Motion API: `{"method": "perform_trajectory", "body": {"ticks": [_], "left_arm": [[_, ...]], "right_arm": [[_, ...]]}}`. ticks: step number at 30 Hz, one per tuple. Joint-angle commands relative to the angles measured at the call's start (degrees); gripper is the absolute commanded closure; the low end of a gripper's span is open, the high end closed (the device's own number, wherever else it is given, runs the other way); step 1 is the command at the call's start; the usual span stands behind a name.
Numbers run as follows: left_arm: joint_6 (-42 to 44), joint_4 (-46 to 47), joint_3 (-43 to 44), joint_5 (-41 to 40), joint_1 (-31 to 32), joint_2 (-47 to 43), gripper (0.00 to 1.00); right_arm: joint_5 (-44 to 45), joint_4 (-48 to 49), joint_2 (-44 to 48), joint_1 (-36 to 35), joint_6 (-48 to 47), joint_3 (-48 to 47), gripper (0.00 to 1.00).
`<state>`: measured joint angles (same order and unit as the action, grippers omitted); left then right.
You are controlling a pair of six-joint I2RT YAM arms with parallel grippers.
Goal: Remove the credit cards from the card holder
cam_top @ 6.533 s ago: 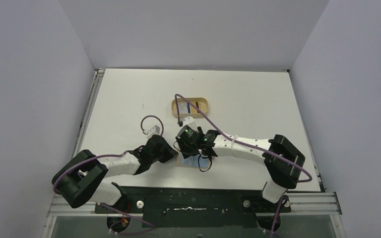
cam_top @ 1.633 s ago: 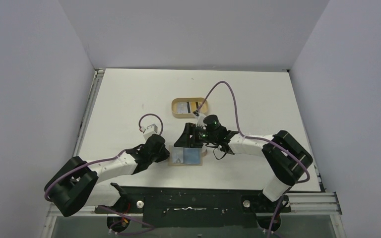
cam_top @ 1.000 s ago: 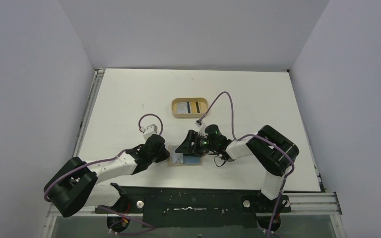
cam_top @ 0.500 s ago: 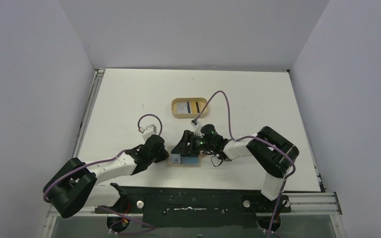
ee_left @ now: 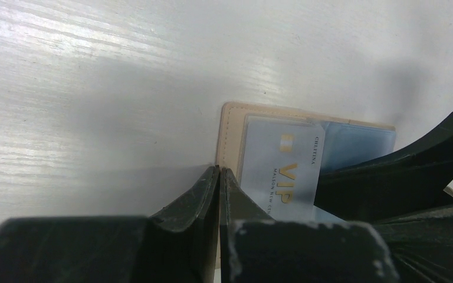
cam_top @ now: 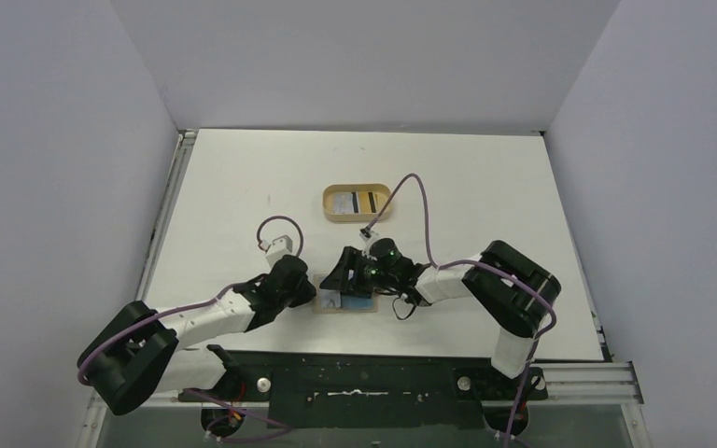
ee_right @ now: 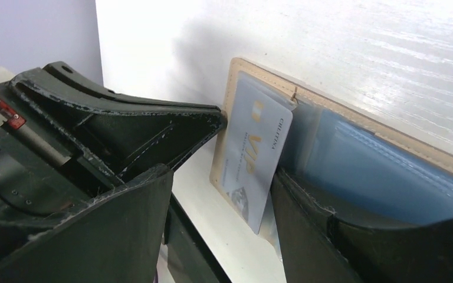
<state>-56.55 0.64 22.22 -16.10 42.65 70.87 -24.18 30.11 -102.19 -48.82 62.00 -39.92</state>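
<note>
as the card holder point(ee_left: 230, 138) lies open, a blue card point(ee_left: 280, 174) protrudes

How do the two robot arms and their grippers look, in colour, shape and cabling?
The left arm and right arm have white link segments with bulky black joints. A purple cable loops along each. The left gripper and right gripper have black, wedge-shaped, scuffed fingers. Small green lights glow on the right wrist.

A flat tan rectangular card holder point(cam_top: 359, 309) lies on the white table point(cam_top: 485, 187) near its front edge. A light blue plastic card point(ee_left: 280, 171) lies in the holder's left end. The left end effector point(ee_left: 219, 172) is at the holder's left edge, the right end effector point(ee_right: 224, 177) above the card. An oval tan raised-rim tray point(cam_top: 329, 203) sits behind, well apart.
</note>
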Motion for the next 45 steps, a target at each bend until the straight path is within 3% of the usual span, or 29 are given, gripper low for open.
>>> {"method": "perform_trajectory", "body": {"ticks": [1, 6, 13, 26, 33, 37, 45], "left_arm": [[-0.49, 0.06, -0.90, 0.98, 0.19, -0.51, 1.00], [-0.57, 0.41, -0.37, 1.15, 0.23, 0.07, 1.00], [-0.75, 0.41, -0.27, 1.16, 0.23, 0.06, 1.00], [-0.73, -0.56, -0.11, 0.98, 0.14, -0.61, 1.00], [-1.44, -0.56, -0.63, 1.54, -0.31, -1.15, 1.00], [-2.04, -0.56, -1.25, 1.67, -0.29, -1.80, 1.00], [-2.75, -0.56, -1.48, 1.34, -0.31, -2.06, 1.00]], "right_arm": [[5.38, 2.54, 0.96, -2.08, 2.77, -0.50, 0.38], [2.05, 8.72, -3.14, -4.03, 5.05, -1.95, 0.39], [-3.59, 24.93, -7.88, -6.06, 9.76, -2.67, 0.41], [10.63, 4.90, 0.75, -5.23, 6.71, 0.95, 0.30], [17.00, 2.99, 5.07, -3.48, 7.70, 5.19, 0.29], [15.78, 6.78, 4.74, -1.65, 7.59, 6.06, 0.29], [3.40, 12.32, -2.74, -1.10, 6.54, -0.44, 0.33]]}}
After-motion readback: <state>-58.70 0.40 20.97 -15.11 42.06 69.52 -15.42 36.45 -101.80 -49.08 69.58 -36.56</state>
